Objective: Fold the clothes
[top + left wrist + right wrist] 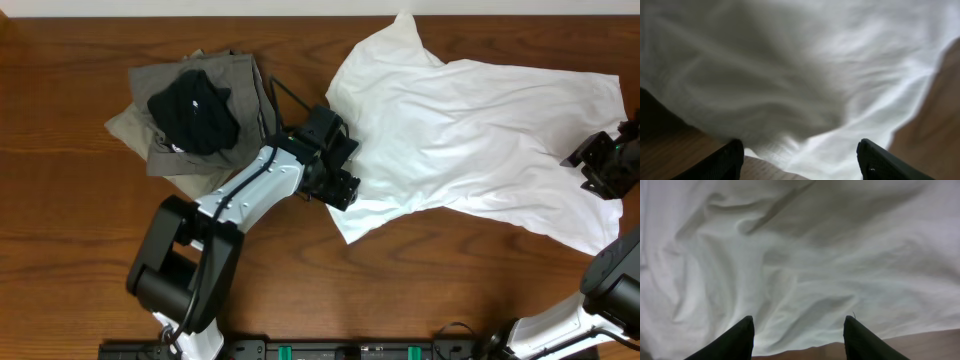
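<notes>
Overhead: white shirt (480,130) lies spread but rumpled and skewed on the table (60,250). A stack of grey and black garments (195,110) sits just off the shirt's left side, not touching it as far as I can tell.

Left gripper (342,165) is at the shirt's left edge, near the lower corner. Right gripper (600,160) is at the shirt's right edge.

Left wrist cam: jaws spread wide with nothing between them, and the hem runs just ahead of the fingertips (732,160). Right wrist cam: the same, jaws apart and empty, with cloth filling the view above a strip of wood.

So neither claw has a hold yet. My read is that this is the grab before flattening and the first fold.

To do it well:
- Bring both down right at the hem so one finger slides under a single layer.
- Pinch the edge, not a bunched ridge.
- Close both before lifting, then pull apart evenly to take out the wrinkles.
- Keep the left arm's path away from the stack beside the shirt.
</notes>
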{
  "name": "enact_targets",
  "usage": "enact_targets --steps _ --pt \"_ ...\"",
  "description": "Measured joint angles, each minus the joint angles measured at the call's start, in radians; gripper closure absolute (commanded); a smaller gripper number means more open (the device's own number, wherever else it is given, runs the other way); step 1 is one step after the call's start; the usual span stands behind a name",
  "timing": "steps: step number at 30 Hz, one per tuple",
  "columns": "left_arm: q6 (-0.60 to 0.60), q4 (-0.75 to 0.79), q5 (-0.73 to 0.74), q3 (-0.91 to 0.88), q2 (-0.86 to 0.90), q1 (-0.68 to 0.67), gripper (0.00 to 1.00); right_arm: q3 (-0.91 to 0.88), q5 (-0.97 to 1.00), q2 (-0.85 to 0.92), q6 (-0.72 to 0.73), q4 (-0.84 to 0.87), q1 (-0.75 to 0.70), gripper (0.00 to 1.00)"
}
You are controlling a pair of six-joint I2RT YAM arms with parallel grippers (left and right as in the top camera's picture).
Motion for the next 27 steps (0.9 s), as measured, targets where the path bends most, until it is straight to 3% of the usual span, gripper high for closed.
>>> enact_targets --steps 6,11,14,17,20,22,27 --pt "-0.132 -0.007 -0.056 0.0 0.023 0.025 0.32 0.0 -0.02 0.0 -0.008 -0.002 0.0 0.44" --pt "-0.235 0.034 -0.051 0.0 0.023 0.076 0.55 0.0 -0.026 0.0 -0.011 -0.002 0.0 0.46" --pt "-0.229 0.084 -0.007 0.0 0.023 0.083 0.61 0.0 -0.028 0.0 -0.015 -0.001 0.0 0.47" --pt "-0.186 0.096 0.067 0.0 0.023 0.081 0.6 0.0 -0.028 0.0 -0.015 0.001 0.0 0.47" --pt "-0.135 0.087 0.122 0.0 0.023 0.08 0.44 0.0 -0.028 0.0 -0.015 0.002 0.0 0.47" --pt "-0.123 0.083 0.144 0.0 0.023 0.08 0.44 0.0 -0.028 0.0 -0.015 0.002 0.0 0.47" --pt "-0.115 0.082 0.164 0.0 0.023 0.08 0.68 0.0 -0.028 0.0 -0.015 0.005 0.0 0.48"
